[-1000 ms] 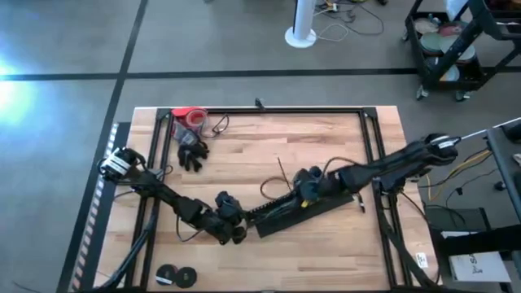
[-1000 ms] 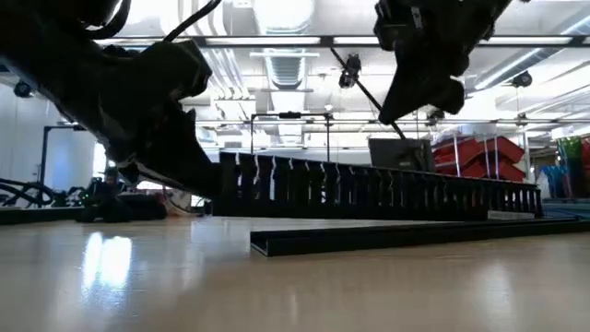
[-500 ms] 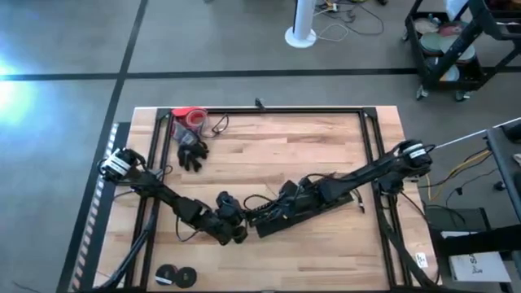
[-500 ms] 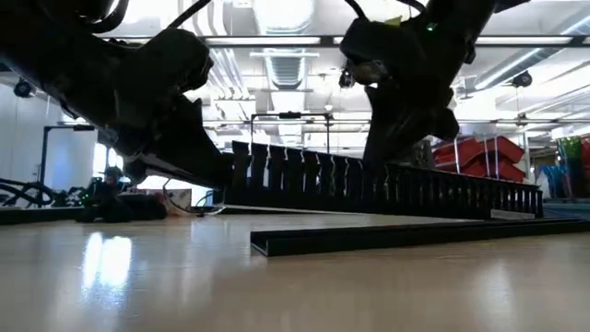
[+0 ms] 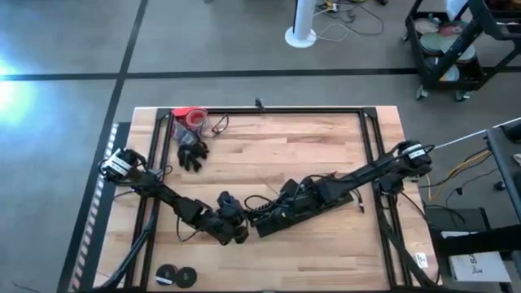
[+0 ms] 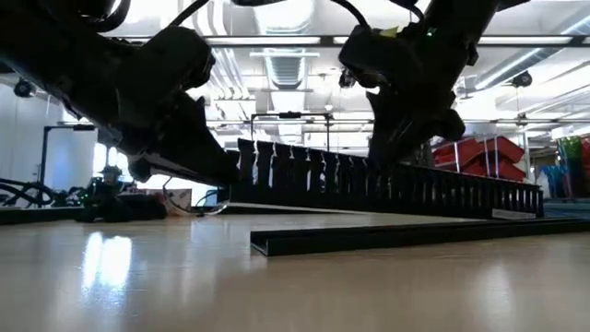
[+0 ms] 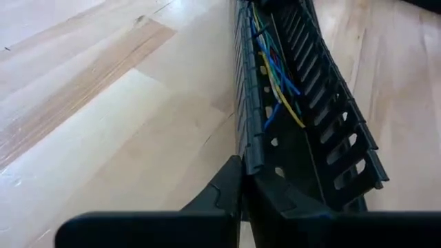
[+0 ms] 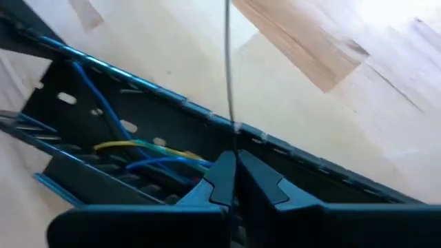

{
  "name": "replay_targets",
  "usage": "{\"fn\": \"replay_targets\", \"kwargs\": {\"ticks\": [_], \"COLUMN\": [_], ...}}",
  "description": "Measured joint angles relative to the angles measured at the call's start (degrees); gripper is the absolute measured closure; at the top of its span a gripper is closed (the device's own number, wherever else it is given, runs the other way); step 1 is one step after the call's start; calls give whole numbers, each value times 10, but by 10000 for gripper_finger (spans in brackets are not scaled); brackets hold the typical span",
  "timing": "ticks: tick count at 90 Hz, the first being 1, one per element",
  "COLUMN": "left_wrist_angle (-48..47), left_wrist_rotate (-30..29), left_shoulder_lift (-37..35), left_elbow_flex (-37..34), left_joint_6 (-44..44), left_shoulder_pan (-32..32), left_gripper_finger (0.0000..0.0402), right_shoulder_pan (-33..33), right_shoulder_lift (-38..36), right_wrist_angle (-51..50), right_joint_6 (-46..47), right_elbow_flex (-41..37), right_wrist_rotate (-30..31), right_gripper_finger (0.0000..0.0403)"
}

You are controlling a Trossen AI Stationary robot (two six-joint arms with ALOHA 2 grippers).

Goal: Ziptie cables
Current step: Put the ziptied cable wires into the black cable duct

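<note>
A long black slotted duct [image 5: 297,207] lies slanting across the table's near middle. The cables [image 7: 272,76], thin blue, yellow and green wires, run inside it [image 8: 138,148]. My left gripper [image 5: 234,232] is shut on the duct's left end. My right gripper [image 5: 285,199] stands over the duct's middle, shut on a thin dark zip tie [image 8: 227,69] that sticks out past its fingertips. A flat black strip [image 6: 387,238] lies on the table in front of the duct. My left gripper pinches one slotted side wall [image 7: 245,148] of the duct at its left end, between the two fingers. The fingers [image 7: 217,196] come nearly level, along the duct. My right gripper pinches the zip tie [image 8: 232,141] near one end. Its fingers [image 8: 265,184] slant down to the duct's upper rim. The tie runs straight on beyond them, clear of the table.
A red object [image 5: 189,116] and a black bundle [image 5: 193,153] sit at the far left. Two black rolls [image 5: 175,277] lie at the near edge. Black frame rails [image 5: 269,110] border the table. Bare wood lies between the duct and the far rail.
My right gripper has gone toward the table's left edge and down onto the duct's middle with the zip tie, then kept nearly still. My left gripper stays shut on the duct's end.
</note>
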Motion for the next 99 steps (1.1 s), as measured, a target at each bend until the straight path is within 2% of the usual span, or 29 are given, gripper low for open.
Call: {"fn": "replay_targets", "kwargs": {"ticks": [26, 54, 81, 89, 99], "left_wrist_angle": [2, 2, 4, 5, 5], "left_wrist_rotate": [0, 1, 10, 13, 13], "left_shoulder_lift": [0, 0, 0, 0, 0], "left_elbow_flex": [0, 0, 0, 0, 0], "left_joint_6": [0, 1, 11, 17, 18], "left_shoulder_pan": [0, 0, -1, -1, -1], "left_gripper_finger": [402, 402, 402, 402, 402], "right_shoulder_pan": [0, -8, -11, -14, -14], "right_shoulder_lift": [2, 22, 35, 35, 35], "right_wrist_angle": [-1, 29, 55, 55, 57], "right_joint_6": [-3, -46, -68, -72, -74], "right_elbow_flex": [0, -2, -2, -1, 2], "right_wrist_rotate": [-5, -18, -4, -21, -33], "right_gripper_finger": [403, 403, 402, 384, 335]}}
